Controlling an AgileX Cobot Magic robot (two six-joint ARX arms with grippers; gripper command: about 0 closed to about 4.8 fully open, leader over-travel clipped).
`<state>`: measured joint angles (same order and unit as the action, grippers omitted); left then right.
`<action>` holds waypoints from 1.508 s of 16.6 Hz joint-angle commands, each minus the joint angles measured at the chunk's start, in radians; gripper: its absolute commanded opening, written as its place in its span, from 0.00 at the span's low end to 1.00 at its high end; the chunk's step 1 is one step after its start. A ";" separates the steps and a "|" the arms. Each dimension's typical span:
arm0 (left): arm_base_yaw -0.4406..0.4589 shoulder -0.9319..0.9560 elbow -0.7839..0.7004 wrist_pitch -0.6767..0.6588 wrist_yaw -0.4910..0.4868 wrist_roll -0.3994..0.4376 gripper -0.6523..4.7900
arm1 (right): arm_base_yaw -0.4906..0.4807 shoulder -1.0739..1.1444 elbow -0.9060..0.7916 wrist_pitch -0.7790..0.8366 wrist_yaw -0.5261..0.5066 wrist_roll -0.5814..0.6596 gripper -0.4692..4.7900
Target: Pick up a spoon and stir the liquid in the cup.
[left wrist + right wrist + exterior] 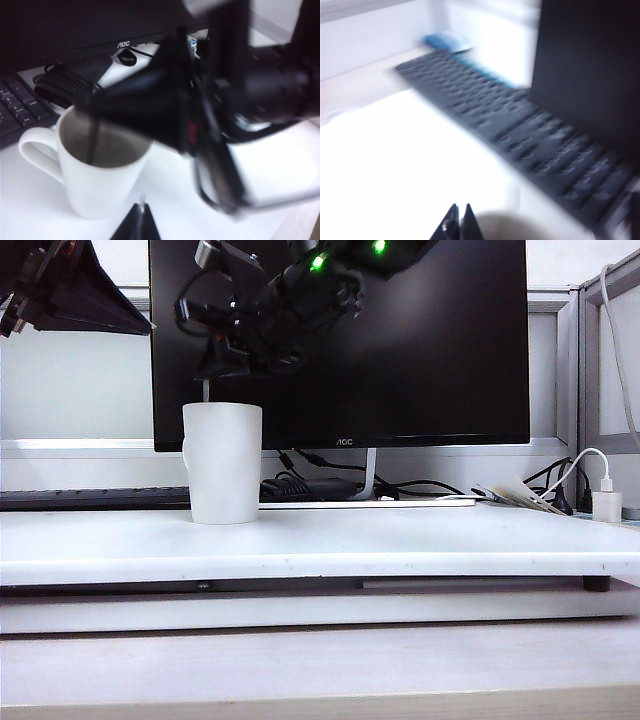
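Exterior view: right pincer clamps the spoon above the cup; left pincer closed, empty.

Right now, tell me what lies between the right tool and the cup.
Only the spoon: its thin handle runs from the shut right tool down into the cup. The exterior view shows it; the left wrist view shows it dipping inside.

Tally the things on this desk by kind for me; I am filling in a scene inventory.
Cup: 1
Spoon: 1
Monitor: 1
Keyboard: 1
White charger plug: 1
Robot tools: 2, the right tool above the cup, the left tool beside the cup
Total: 7
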<state>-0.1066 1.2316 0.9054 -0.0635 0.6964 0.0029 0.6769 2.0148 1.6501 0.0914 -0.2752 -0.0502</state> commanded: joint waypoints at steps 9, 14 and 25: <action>0.000 -0.004 0.005 0.012 0.004 -0.003 0.11 | 0.017 -0.010 0.006 0.079 0.066 -0.003 0.08; 0.000 -0.004 0.005 0.013 0.004 -0.003 0.11 | -0.006 -0.047 0.008 -0.145 0.030 -0.075 0.08; 0.000 -0.004 0.005 0.013 0.004 -0.003 0.11 | -0.013 -0.046 0.008 -0.117 -0.033 -0.031 0.08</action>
<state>-0.1066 1.2312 0.9054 -0.0635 0.6960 0.0025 0.6670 1.9862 1.6527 0.0330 -0.2928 -0.0677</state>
